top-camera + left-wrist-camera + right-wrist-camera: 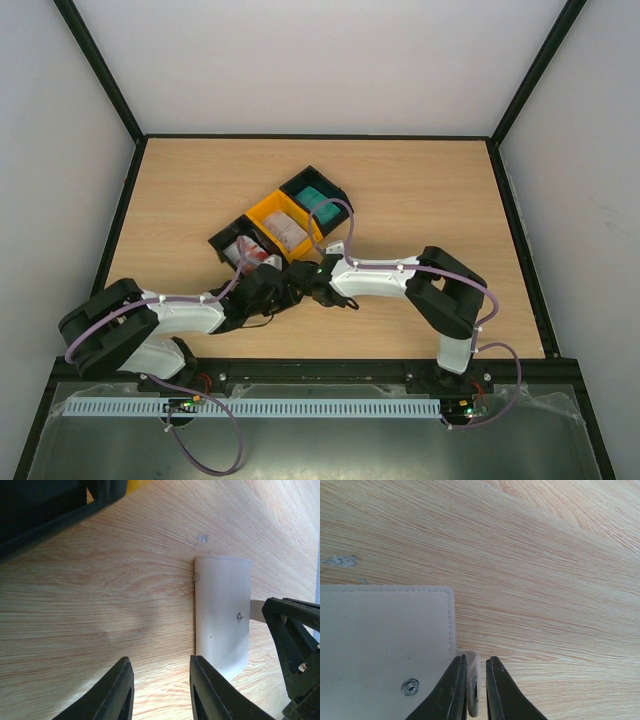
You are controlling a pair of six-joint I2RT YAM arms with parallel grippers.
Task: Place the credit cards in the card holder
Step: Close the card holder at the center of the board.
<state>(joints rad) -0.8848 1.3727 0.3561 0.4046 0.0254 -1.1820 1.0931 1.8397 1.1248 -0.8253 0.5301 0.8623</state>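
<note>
The beige card holder (222, 615) lies folded shut on the wood, with two metal snap studs showing. In the top view it is hidden under the two grippers. My left gripper (160, 660) is open and empty, its right finger (207, 690) just beside the holder's near edge. My right gripper (476, 662) is nearly shut around the holder's snap tab (473, 680). The red-blotched card (250, 258), the white-grey card (290, 232) and the teal card (320, 196) each lie in a tray compartment.
The joined black-yellow-black trays (268, 210) sit diagonally just beyond both grippers; a black tray wall (55, 515) fills the upper left of the left wrist view. My two grippers (298, 286) are close together. The table is walled at the sides and back.
</note>
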